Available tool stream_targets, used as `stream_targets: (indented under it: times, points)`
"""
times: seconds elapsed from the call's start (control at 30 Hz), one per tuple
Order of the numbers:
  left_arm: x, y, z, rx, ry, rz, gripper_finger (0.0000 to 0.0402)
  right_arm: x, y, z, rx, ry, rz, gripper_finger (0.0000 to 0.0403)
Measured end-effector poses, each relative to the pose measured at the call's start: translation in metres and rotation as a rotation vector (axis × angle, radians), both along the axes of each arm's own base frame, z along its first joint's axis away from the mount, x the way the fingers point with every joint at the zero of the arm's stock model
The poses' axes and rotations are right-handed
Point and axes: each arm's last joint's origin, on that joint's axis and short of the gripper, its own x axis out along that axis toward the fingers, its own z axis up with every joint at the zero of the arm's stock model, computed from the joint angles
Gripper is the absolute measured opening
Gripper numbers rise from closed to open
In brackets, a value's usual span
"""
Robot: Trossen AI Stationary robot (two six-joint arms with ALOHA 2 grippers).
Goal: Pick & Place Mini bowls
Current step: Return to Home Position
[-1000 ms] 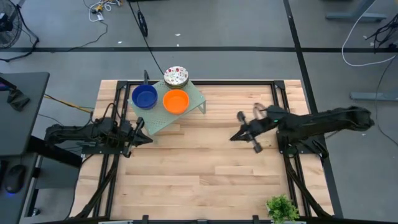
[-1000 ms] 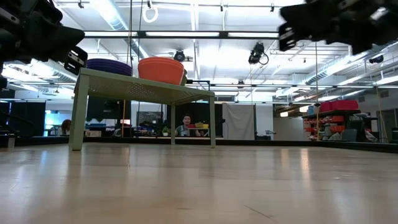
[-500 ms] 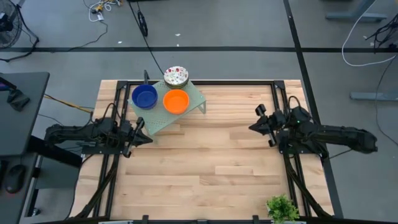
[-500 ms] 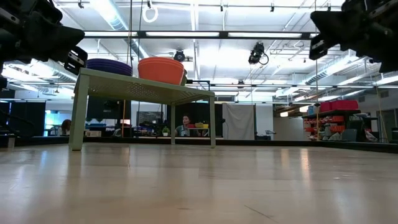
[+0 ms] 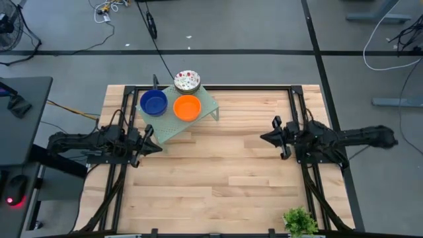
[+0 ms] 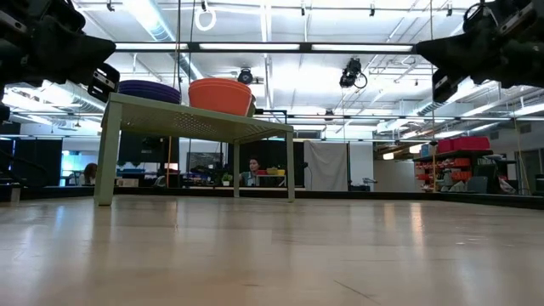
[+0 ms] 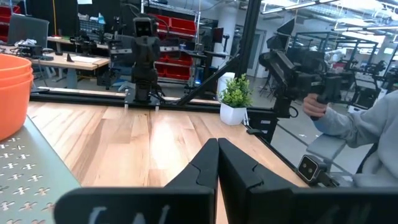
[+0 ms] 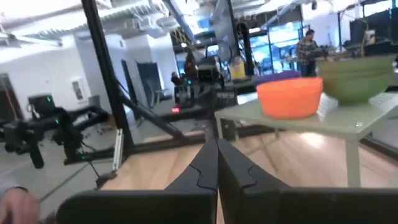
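High view: rack (image 5: 173, 127) holds mini bowls (image 5: 187, 108); left gripper (image 5: 153, 145), right gripper (image 5: 266, 137) fingers (image 7: 198, 171) closed.

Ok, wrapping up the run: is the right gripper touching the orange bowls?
Apart. The high view shows wide bare tabletop between the right gripper and the orange bowls on the rack.

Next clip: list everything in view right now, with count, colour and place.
blue bowls: one stack, blue, on the rack.
orange bowls: one stack, orange, on the rack beside the blue.
speckled bowls: one stack, white with speckles, rack's corner next to both.
rack: one, pale green, table's left part.
table: one, light wood.
potted plant: one, green, table's right corner.
person's sleeve: one, pale blue, beyond the table.
left gripper: one, dark, shut, beside the rack.
right gripper: one, dark, shut, over the table's right side.
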Motion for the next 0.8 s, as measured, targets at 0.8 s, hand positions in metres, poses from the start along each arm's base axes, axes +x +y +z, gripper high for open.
stream_targets:
  times: [0.8]
  points:
    - [0.000, 0.000, 0.000, 0.000, -0.001, 0.000, 0.0014, -0.005, 0.018, -0.010, -0.084, 0.098, 0.128, 0.0025]
